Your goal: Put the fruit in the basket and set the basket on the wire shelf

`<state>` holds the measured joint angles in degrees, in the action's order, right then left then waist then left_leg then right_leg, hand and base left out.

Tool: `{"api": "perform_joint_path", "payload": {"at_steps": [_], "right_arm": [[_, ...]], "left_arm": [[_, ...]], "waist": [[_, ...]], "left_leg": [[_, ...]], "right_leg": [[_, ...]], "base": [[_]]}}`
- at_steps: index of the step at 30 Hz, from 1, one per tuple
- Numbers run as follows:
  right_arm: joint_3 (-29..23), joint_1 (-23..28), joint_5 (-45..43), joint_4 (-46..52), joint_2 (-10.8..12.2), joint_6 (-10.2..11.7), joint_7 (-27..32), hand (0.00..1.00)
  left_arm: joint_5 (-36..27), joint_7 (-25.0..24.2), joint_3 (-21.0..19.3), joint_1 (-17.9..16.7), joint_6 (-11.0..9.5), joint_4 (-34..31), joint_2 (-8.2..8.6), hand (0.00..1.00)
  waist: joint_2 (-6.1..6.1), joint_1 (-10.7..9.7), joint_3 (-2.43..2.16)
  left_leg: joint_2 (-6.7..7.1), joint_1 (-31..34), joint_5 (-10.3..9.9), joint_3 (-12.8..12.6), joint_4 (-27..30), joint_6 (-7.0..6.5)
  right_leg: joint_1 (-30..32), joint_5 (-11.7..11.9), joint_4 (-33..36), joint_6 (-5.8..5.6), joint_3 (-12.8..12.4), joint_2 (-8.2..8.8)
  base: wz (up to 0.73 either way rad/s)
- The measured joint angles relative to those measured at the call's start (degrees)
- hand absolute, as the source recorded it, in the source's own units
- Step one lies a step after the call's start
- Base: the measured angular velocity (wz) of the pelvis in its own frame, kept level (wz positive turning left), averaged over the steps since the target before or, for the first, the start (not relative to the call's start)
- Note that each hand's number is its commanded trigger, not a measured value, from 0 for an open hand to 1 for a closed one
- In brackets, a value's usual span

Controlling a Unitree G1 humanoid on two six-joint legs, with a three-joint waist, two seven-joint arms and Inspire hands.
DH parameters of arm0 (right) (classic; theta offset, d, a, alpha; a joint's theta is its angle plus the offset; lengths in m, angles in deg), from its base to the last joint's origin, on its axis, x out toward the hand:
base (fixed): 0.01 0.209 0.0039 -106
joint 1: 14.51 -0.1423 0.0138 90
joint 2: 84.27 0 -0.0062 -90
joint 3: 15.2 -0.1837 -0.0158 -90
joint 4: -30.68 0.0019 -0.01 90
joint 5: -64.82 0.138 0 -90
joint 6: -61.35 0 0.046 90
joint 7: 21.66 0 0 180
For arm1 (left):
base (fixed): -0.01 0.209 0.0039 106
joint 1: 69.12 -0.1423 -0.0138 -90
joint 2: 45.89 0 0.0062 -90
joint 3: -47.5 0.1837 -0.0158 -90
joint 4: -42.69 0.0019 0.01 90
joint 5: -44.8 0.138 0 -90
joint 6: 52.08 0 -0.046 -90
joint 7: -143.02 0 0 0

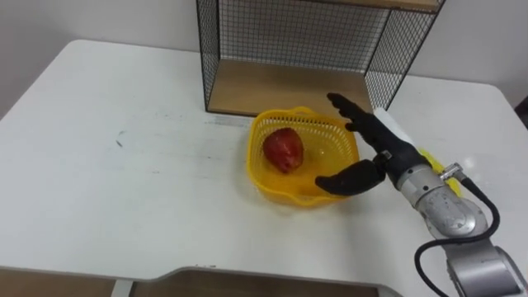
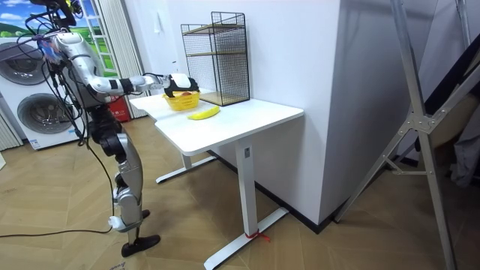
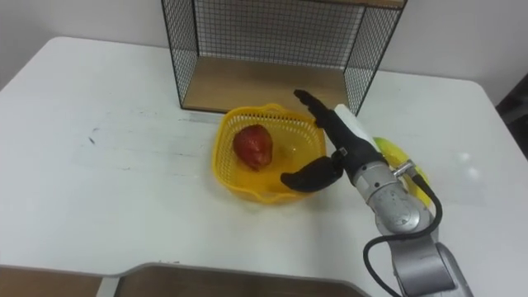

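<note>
One apple (image 1: 283, 149): in basket (image 1: 276, 195), left of robot hand (image 1: 369, 148).
Right robot hand: released, straddling basket rim.
Banana (image 2: 203, 113): behind it, outside basket.

The right arm (image 1: 450, 216) reaches in over the tabletop's (image 1: 124, 190) near right corner. The right hand (image 1: 381, 150) is spread wide, fingers (image 1: 348, 109) straight toward the far edge, thumb (image 1: 342, 180) angled left.

On the table (image 1: 124, 165), the basket (image 1: 280, 196) stands just before the wire shelf (image 1: 297, 49), a round fruit (image 1: 283, 149) in it. The right hand (image 1: 381, 142) is at the basket's right rim, and a banana (image 2: 203, 113) lies right of the basket.
</note>
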<state>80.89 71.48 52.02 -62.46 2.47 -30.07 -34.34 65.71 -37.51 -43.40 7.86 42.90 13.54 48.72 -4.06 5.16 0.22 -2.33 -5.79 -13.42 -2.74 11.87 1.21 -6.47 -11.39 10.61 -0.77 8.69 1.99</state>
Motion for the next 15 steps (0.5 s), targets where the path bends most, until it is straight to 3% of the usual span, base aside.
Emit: {"api": "perform_joint_path", "payload": {"at_steps": [7,15], "right_arm": [[-0.62,0.88,1.47,0.0,1.6,0.05,2.14,0.0],[-5.48,0.86,8.01,0.01,1.57,0.59,6.18,0.0]], "left_arm": [[0.05,0.0,-0.07,-0.38,-0.03,0.05,-0.17,0.0],[0.05,0.02,-0.32,-1.47,-0.31,0.09,-0.33,0.0]], "waist": [[-0.78,-0.26,0.32],[-1.09,-1.39,0.14]], "left_leg": [[0.0,-0.89,0.0,-0.36,-0.21,0.0],[0.0,-0.55,-0.01,-0.08,-0.02,0.0]], "right_leg": [[-0.75,0.0,-0.02,-0.01,-0.68,-0.06],[-1.06,0.0,0.01,-0.01,-0.21,-0.06]], "base": [[-0.03],[0.02]]}}
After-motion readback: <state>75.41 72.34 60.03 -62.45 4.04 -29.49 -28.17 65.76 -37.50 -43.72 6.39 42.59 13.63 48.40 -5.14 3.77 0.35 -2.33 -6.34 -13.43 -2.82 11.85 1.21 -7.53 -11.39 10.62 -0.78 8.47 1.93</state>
